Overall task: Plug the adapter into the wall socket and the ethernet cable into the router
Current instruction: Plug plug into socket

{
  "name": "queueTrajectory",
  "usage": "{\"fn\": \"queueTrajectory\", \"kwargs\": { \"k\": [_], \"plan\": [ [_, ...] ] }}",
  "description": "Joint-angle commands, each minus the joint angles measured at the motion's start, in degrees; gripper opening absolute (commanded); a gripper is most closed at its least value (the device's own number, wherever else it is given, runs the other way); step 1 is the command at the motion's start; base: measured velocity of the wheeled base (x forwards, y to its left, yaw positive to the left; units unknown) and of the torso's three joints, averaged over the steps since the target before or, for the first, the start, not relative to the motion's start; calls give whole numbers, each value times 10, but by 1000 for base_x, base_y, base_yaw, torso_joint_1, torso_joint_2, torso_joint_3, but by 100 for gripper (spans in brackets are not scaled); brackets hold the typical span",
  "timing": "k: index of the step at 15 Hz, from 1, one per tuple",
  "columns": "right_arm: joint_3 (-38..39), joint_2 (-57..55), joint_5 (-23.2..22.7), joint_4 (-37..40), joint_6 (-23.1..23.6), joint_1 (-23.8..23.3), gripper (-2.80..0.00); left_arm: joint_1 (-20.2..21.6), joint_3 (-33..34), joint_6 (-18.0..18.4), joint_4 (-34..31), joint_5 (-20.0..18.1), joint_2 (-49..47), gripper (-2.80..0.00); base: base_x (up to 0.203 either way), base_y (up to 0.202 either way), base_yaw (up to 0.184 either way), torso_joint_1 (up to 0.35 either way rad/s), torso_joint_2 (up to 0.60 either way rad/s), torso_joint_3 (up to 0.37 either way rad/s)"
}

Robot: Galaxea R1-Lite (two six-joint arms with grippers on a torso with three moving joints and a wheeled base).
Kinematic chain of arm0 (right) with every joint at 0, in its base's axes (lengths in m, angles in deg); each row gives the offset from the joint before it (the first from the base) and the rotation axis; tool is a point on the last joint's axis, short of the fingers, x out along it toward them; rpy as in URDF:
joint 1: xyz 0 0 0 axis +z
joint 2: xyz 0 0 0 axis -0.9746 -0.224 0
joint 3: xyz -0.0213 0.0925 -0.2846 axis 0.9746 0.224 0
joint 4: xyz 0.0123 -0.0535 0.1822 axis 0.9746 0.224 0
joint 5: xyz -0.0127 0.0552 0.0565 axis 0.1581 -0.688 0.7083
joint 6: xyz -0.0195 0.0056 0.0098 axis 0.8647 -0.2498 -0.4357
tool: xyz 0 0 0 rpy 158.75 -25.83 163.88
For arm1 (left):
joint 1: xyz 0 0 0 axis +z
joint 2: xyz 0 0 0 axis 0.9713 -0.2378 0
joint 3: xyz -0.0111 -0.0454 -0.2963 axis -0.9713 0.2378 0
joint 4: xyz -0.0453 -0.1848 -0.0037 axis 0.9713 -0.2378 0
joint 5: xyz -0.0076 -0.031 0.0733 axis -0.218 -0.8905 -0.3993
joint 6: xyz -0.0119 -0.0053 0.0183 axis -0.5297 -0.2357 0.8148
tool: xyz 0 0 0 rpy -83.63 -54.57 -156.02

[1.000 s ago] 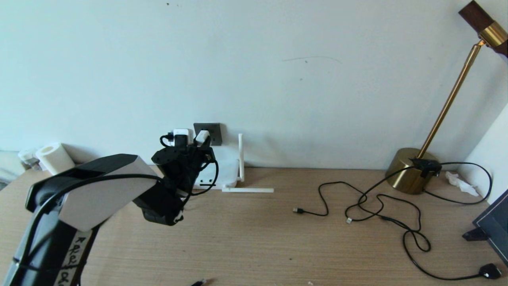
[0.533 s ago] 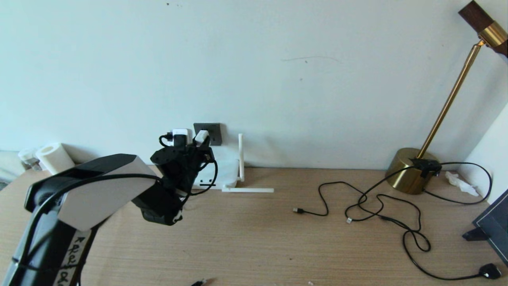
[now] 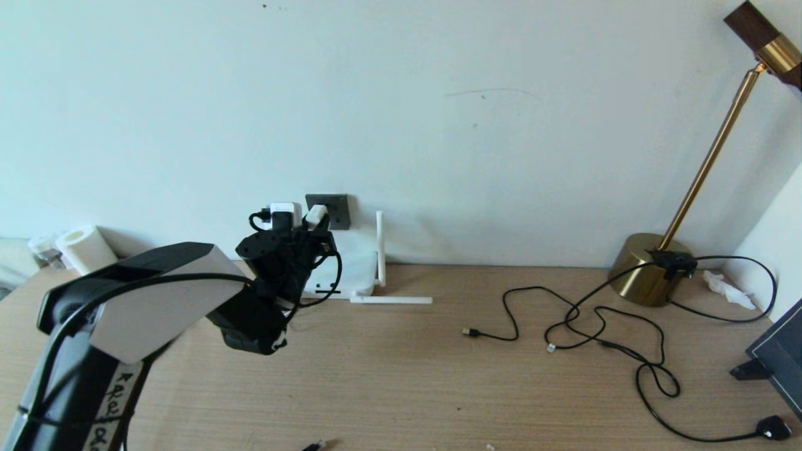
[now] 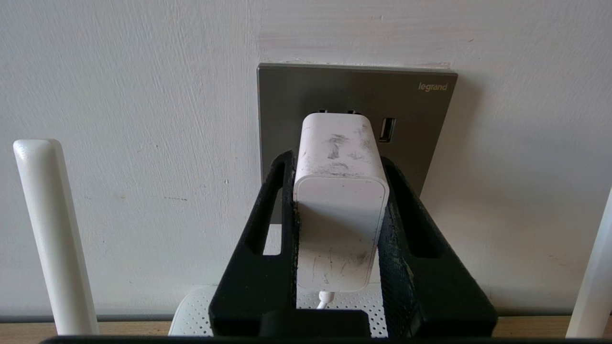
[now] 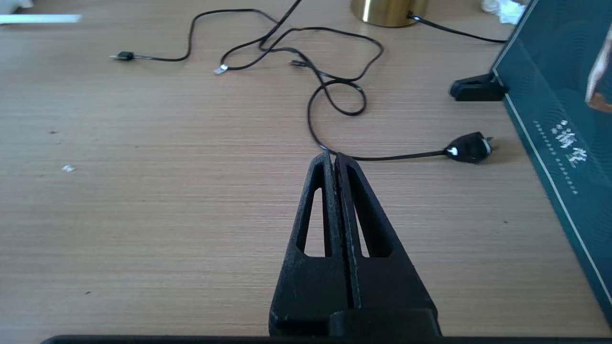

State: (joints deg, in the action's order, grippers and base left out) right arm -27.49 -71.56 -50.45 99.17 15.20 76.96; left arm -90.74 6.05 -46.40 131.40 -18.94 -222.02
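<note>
Barely moved since earlier frame: left gripper (image 4: 337, 191) w/ black jaws clamped on small white cube adapter (image 4: 340, 191), nose at dark grey square wall socket (image 4: 356, 112). Risk: prongs misaligned, jamming or slipping. Right gripper (image 5: 333, 160) closed, empty, parked.

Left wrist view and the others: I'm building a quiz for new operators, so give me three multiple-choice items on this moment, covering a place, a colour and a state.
1. Where is the adapter?
A. lying on the desk
B. at the wall socket, between the left end effector's fingers
C. on the lamp base

2. What colour is the wall socket's plate?
A. dark grey
B. white
C. brass

3. How is the right end effector?
A. shut on a cable
B. wide open
C. shut, holding nothing

Answers: 1 B, the black fingers flank the white cube against the plate. 2 A, the plate is grey against the white wall. 3 C, its fingers meet above the bare desk.
</note>
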Motion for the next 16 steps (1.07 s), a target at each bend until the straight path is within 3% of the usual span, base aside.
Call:
{"fn": "queueTrajectory", "kwargs": {
  "k": [1, 16],
  "plan": [
    [0, 0, 0, 1, -1, 0, -280, 0, 0, 0, 5, 1, -2, -280, 0, 0, 0, 0, 0, 0],
    [0, 0, 0, 1, 0, 0, -280, 3, -23, 1, 3, -1, -5, -280, 0, 0, 0, 0, 0, 0]
  ]
}}
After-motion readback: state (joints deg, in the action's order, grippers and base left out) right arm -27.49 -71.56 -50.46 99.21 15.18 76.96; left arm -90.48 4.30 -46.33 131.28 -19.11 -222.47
